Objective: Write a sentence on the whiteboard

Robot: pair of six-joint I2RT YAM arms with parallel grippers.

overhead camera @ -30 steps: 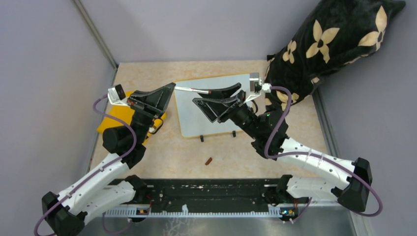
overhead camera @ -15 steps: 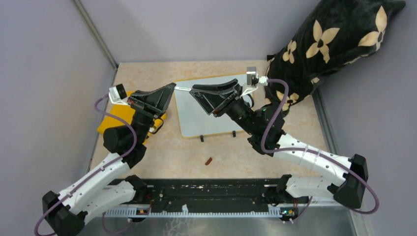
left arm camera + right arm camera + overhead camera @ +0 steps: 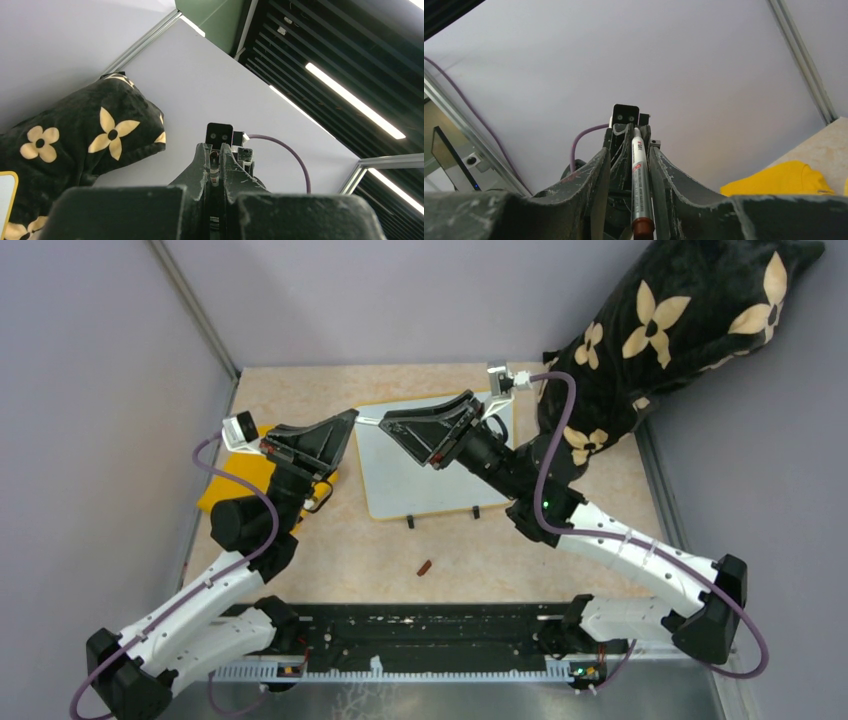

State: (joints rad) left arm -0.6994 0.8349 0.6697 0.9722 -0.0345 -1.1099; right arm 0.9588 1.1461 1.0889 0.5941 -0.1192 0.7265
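Both arms meet over the far half of the beige stone-patterned table point(image 3: 340, 540), tip to tip. The left end effector point(image 3: 352, 416) has its fingers pressed together on one end of a slim white marker pen point(image 3: 370, 420), which is held roughly level above the table. The right end effector point(image 3: 386, 424) is on the pen's other end. Its wrist view shows the white barrel running straight up the middle between the two black fingers point(image 3: 599, 175), with a dark reddish-brown end nearest the camera. The fingers sit close on either side of it, but I cannot tell whether they press on the pen.

The flat white rectangular whiteboard with the thin yellow rim point(image 3: 410, 485) lies on the table just below and to the right of that meeting point. Its two small black feet are on the near edge, and its far right part is hidden under the right arm.

A yellow cloth point(image 3: 230, 485) lies at the left under the left arm. A small reddish-brown capsule-shaped piece point(image 3: 425, 567) lies alone near the board's near edge. A black plush cushion with cream flowers point(image 3: 690, 320) slumps in the far right corner
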